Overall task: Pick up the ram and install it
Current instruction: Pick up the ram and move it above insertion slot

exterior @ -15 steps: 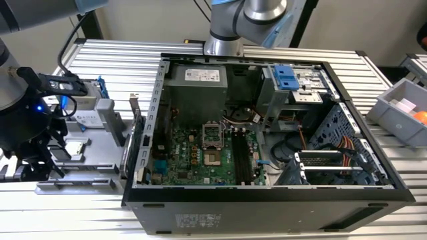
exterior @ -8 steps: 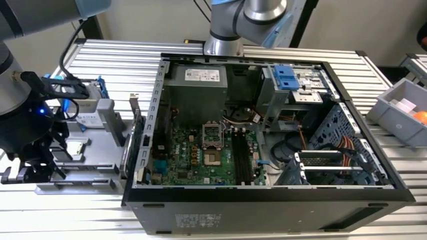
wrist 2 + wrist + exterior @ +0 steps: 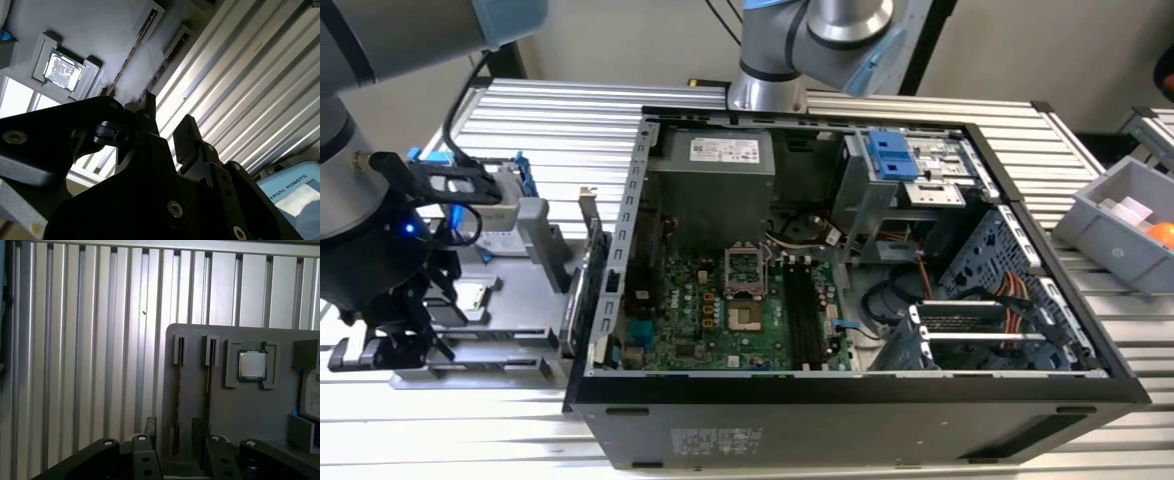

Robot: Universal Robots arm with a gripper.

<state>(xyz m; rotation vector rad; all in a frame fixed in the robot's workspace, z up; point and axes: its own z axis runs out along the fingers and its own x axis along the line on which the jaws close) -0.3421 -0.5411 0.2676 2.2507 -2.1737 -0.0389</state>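
The gripper hangs over the grey tray on the bench. Its fingers stand apart, well above the ram, gripping nothing

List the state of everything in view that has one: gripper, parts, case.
ram: two sticks standing on edge in tray slots, neither lifted.
gripper: open, above the sticks, holding nothing.
CPU chip: seated in its tray pocket.
hard drive: on the tray.
PC case: side open, motherboard exposed.
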